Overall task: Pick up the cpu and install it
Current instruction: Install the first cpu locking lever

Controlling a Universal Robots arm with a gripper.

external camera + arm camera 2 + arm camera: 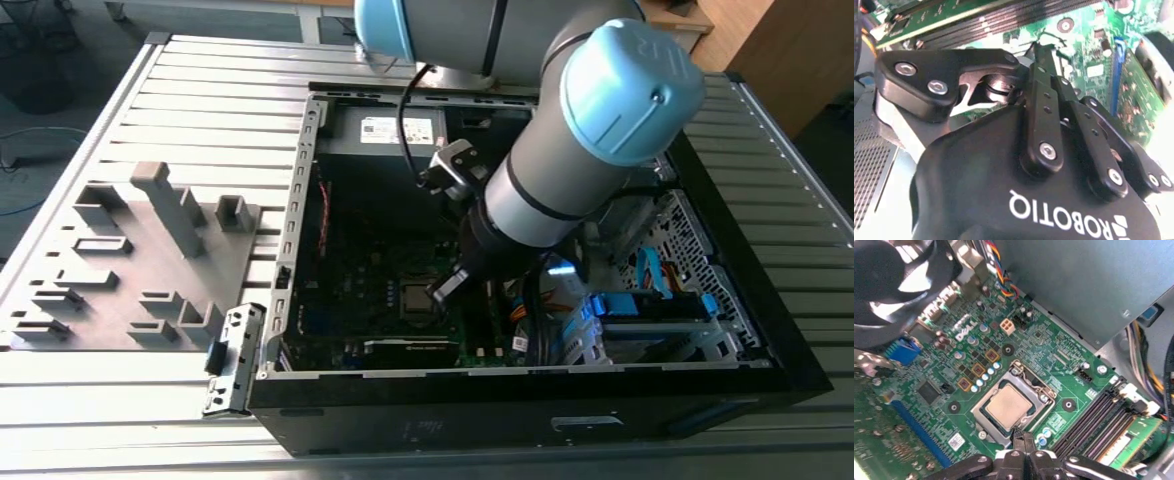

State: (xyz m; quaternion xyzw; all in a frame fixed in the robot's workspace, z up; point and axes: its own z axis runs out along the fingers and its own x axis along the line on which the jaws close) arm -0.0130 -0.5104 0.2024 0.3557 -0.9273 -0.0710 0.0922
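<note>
The cpu (1008, 405), a small square chip with a silver-grey top, lies flat inside the metal-framed socket (1041, 398) on the green motherboard (1054, 355). My gripper (1022, 438) hovers just beside the socket's edge, its two black fingertips pressed together with nothing between them. In the second wrist view the gripper (1038, 52) tapers to a shut point above the board. In the exterior view the gripper (449, 286) hangs inside the open computer case (534, 405), right next to the socket (419, 297).
A black fan (894, 285) and a large grey metal box (1094, 285) flank the board. Memory slots (1099, 422) run beside the socket, and a blue slot (919, 425) lies on its other side. A grey fixture tray (120, 260) sits at the exterior view's left.
</note>
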